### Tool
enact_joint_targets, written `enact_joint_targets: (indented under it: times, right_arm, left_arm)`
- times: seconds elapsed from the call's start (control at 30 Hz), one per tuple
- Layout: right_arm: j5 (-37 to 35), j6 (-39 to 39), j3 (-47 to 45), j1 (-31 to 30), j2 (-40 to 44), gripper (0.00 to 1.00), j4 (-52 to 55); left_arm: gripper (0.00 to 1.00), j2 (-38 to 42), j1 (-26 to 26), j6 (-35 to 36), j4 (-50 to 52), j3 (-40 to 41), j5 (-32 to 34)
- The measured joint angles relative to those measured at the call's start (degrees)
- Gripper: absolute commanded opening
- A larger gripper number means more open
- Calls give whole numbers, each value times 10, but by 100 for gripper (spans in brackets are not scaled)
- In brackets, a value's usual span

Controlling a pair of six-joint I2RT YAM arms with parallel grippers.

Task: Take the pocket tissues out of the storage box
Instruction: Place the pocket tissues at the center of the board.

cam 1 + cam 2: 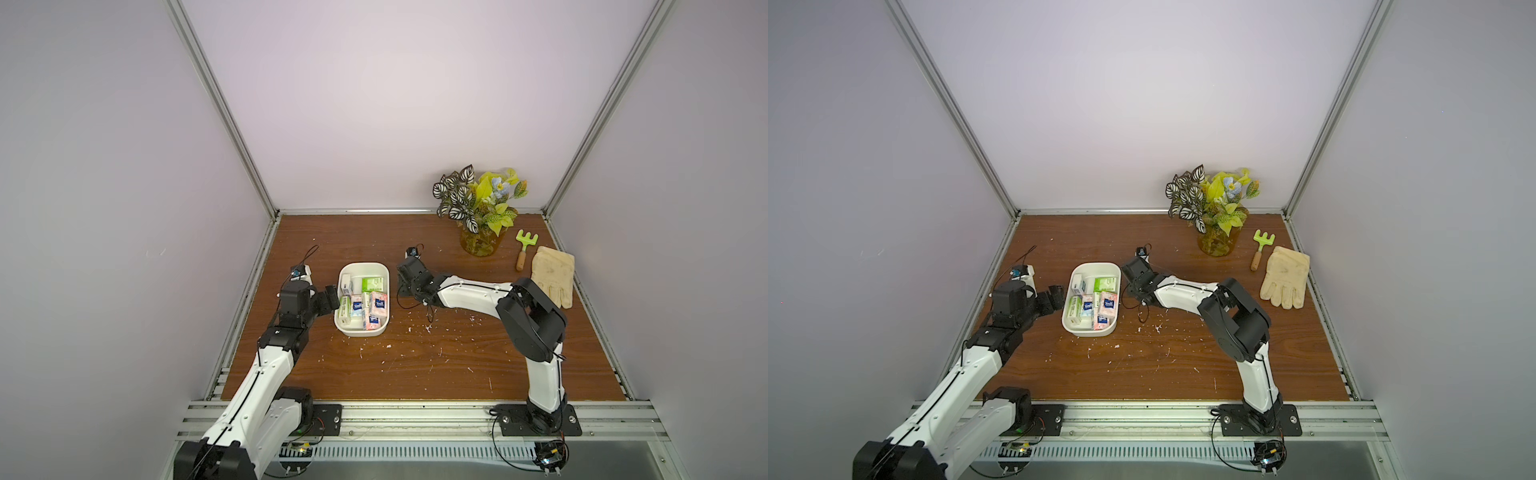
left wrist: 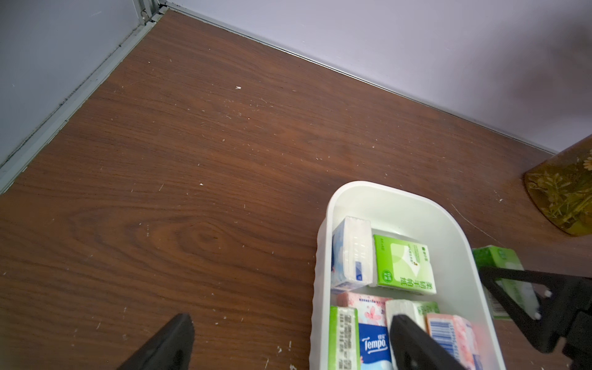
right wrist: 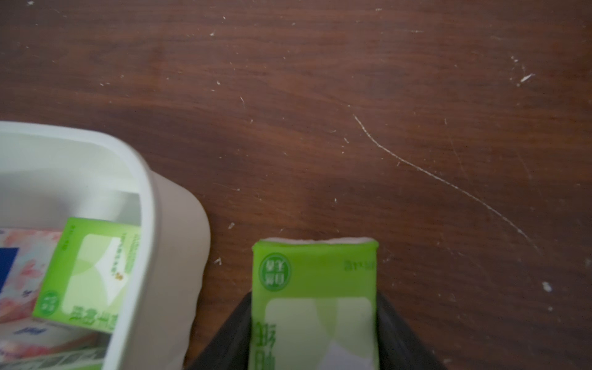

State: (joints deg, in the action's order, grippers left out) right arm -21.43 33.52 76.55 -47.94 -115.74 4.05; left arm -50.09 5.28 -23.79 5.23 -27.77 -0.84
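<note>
Plant vase – green rake – glove

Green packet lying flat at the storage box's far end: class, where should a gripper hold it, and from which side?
Probably from straight above, pinching the green packet across its long edges: it lies flat, label up; an upright blue-and-white packet crowds one short end, and the storage box walls bar sideways approaches.

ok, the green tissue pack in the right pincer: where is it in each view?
Both top views: not visible, hidden under the right pincer.
Left wrist: pack near the right edge, just outside the white box.
Right wrist: bottom centre, clamped between the pincer's fingers.
Shared landmark: the white box, seen in all four.
</note>
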Motion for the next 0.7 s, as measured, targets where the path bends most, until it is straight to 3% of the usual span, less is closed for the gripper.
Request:
enact_joint_targets:
  times: [0.37,0.7]
  right_arm:
    - [-32,26,39,0,-43,61,35]
    - [-37,32,47,0,-47,78,54]
  left_arm:
    - [93,-1,0,0,0,0,-4]
    - [94,-1,0,0,0,0,-4]
